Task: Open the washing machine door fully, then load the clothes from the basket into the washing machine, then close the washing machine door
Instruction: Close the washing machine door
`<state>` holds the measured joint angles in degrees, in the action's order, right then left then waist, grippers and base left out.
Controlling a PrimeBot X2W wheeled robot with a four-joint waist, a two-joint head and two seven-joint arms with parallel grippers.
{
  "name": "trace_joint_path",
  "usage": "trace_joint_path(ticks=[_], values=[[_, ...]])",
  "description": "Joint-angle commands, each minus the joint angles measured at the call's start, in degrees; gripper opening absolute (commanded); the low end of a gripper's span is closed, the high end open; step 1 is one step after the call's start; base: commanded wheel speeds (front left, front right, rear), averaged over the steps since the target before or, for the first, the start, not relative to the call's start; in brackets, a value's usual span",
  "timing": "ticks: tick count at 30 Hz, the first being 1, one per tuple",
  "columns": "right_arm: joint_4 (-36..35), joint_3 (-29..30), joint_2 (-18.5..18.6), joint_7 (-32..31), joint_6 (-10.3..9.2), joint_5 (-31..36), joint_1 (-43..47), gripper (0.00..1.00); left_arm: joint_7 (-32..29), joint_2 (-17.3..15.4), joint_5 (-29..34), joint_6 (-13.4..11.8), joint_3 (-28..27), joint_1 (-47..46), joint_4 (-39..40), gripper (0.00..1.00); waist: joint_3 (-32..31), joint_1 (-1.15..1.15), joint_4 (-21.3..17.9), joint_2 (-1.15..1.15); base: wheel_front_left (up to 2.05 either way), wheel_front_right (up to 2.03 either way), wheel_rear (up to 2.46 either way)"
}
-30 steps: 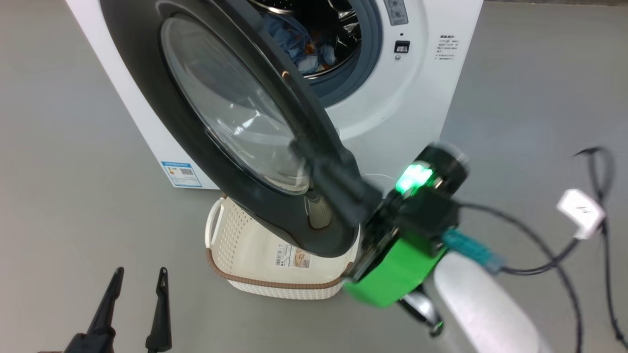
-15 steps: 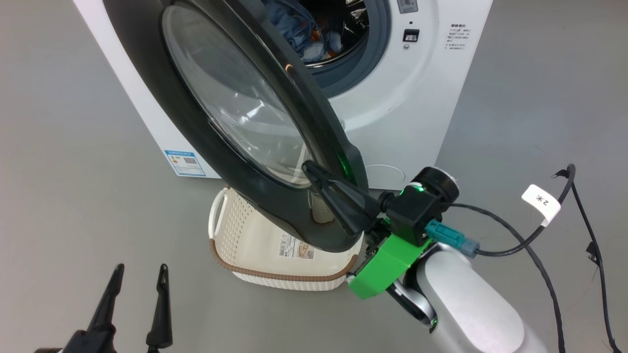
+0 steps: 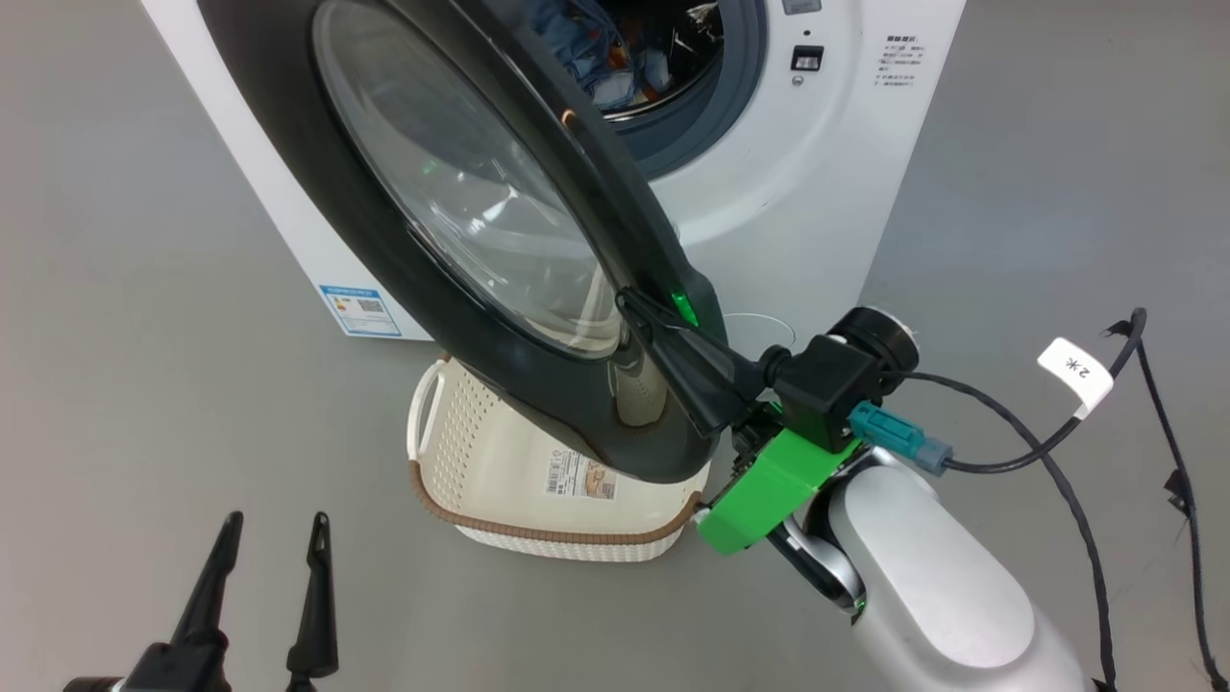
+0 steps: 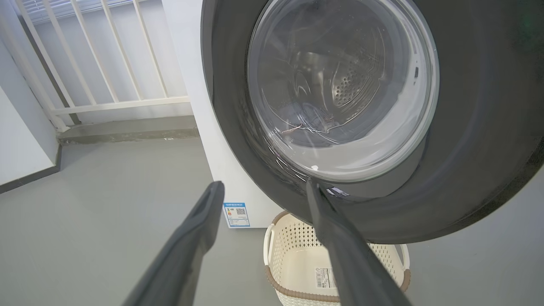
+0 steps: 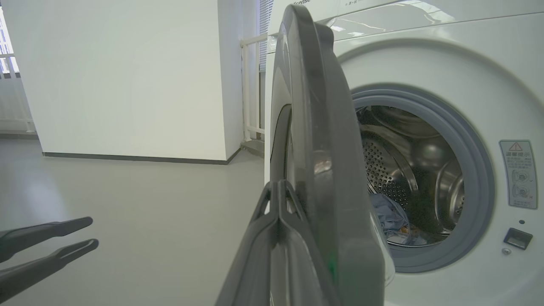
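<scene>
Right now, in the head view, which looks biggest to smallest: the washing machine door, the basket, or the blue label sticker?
1. washing machine door, nearest the camera, which makes it look bigger
2. basket, partly hidden by the door
3. blue label sticker

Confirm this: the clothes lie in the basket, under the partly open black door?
No. The clothes lie inside the drum, as the right wrist view shows; the basket holds none. The black door does hang partly open over it.
</scene>
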<state>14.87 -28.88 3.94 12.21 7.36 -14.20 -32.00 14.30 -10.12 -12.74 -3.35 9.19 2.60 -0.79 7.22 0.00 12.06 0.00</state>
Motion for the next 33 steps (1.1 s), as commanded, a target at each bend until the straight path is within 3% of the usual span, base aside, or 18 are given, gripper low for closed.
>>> trace_joint_path(ticks=[1,15,33], values=[[-1.03,-0.23,-1.05,0.23,0.13,0.19,-1.34,0.00,0.69,-0.60,0.51,-0.41,-2.31,-2.86,1.44,1.00,0.14,0.00,0.01,0.00,0.00,0.00,0.00],[2.74,5.83,1.90,-2.46,0.13,2.76,-6.86,0.00,0.70,0.99,1.23,0.42,-3.01,-5.09,2.09,1.00,4.18,0.00,0.47,0.00,0.00,0.00,0.00],[19.40,12.26,7.38,-1.10,0.13,4.47,-27.67,0.00,0.70,4.85,3.10,3.25,-3.22,-11.46,2.48,1.00,13.90,0.00,3.39,0.00,0.00,0.00,0.00]])
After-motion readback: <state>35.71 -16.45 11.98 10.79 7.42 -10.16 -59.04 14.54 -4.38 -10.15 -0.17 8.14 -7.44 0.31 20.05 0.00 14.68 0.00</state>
